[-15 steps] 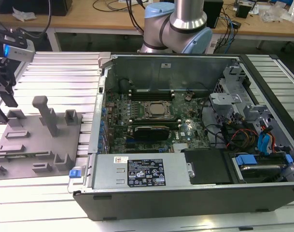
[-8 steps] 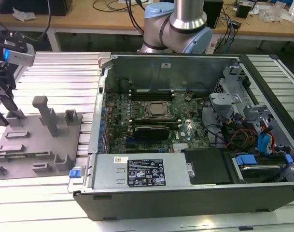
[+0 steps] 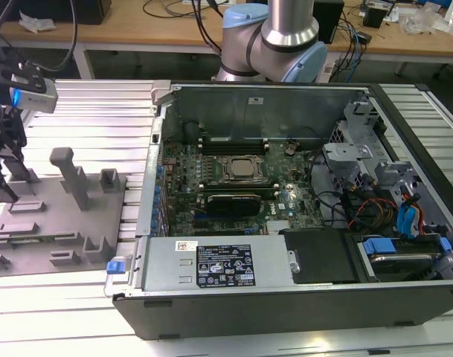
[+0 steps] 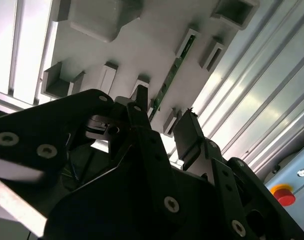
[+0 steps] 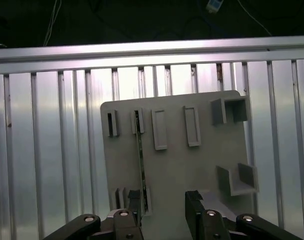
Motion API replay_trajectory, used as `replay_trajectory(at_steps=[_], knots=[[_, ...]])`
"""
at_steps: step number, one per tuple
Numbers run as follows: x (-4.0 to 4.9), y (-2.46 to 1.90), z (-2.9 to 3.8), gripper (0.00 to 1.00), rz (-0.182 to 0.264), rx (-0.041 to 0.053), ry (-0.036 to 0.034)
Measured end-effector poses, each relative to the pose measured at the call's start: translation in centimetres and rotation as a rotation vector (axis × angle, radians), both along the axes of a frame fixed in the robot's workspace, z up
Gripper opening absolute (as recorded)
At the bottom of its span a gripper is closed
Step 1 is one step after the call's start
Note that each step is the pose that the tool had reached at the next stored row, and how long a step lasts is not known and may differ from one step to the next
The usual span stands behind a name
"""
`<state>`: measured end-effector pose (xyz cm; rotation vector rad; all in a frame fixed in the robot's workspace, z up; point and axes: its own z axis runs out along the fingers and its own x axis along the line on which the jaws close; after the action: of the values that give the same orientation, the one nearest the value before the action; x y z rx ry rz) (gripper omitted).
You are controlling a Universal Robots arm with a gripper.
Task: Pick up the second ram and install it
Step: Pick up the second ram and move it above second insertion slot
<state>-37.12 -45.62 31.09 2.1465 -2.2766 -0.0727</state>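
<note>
Second ram (image 5: 140,150) is what you see as a thin green stick standing on edge in a slot of the grey holder plate (image 5: 171,170); both wrist views show it (image 4: 174,70), seated between small raised holder blocks. Your gripper (image 5: 163,201) hangs over that plate with its two dark fingers (image 5: 194,205) spread apart and nothing clamped between them. In the second wrist view the gripper (image 4: 162,114) has the stick's near end just beside one finger; you cannot tell whether they touch. In the exterior view the gripper (image 3: 1,195) sits at about nine o'clock from the open computer case (image 3: 286,305), over the plate (image 3: 62,230), which lies on the ribbed metal table (image 3: 100,126) well apart from the processor socket (image 3: 241,169).
</note>
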Motion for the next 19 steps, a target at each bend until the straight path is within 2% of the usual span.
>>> replay_trajectory(at_steps=[3, 6, 8, 19], knots=[[0.0, -0.23, -0.72, 0.48, 0.0, 0.0, 0.0001], [-0.01, -0.4, -1.8, 0.48, 0.0, 0.0, 0.0], [0.0, -0.43, -2.29, 0.48, 0.0, -0.0001, 0.0001], [0.0, -0.45, -3.63, 0.48, 0.0, 0.0, 0.0001]])
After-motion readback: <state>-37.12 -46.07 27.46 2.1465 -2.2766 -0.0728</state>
